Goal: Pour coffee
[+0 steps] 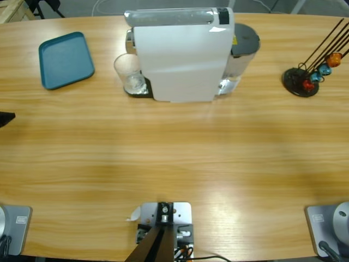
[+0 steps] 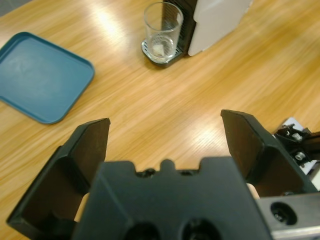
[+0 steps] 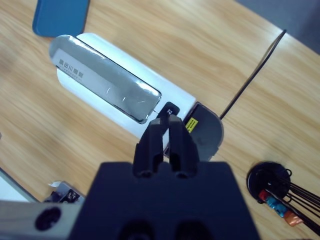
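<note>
On the table (image 1: 174,158), toward twelve o'clock in the high view, one white coffee machine (image 1: 180,54) stands with one clear glass (image 1: 130,73) on its drip tray at its nine o'clock side; the glass looks empty or nearly so, with no amber coffee that I can make out, so the task seems barely begun: brewing and pouring both remain; one blue tray (image 1: 65,59) lies at ten o'clock, bare, and one capsule stand (image 1: 308,76) at two o'clock holds four capsules, one orange, two blue and one red; the left gripper (image 2: 167,137) hovers with jaws spread wide, holding nothing; the right gripper (image 3: 167,132) has its jaws pressed together, empty, above the machine
</note>
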Controlling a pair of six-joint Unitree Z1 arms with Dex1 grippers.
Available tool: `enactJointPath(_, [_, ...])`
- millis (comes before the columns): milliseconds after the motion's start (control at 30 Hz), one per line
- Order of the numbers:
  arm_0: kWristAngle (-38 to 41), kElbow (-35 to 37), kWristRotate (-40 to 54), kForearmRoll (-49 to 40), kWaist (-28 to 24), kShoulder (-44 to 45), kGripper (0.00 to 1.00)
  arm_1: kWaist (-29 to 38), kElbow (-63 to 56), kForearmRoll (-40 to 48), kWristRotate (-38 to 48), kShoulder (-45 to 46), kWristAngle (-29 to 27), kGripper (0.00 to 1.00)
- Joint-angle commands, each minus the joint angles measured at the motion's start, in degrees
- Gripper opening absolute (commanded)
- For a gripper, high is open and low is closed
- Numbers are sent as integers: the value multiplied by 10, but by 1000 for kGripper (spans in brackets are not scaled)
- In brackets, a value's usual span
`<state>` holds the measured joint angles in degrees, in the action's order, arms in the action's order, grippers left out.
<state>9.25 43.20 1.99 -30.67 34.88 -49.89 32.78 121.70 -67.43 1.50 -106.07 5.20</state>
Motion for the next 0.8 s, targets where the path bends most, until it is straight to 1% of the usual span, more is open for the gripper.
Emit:
enactJointPath(33, [-5, -14, 7, -13, 16, -12, 968, 19, 40, -29, 15, -80, -1, 0])
enactJointPath(267, [-7, -13, 7, -12, 17, -29, 968, 24, 64, -50, 27, -113, -19, 0])
enactJointPath(500, [-10, -13, 7, -10, 17, -36, 968, 24, 64, -68, 31, -121, -54, 0])
enactJointPath(800, [-10, -17, 7, 2, 17, -43, 968, 24, 69, -72, 31, -124, -56, 0])
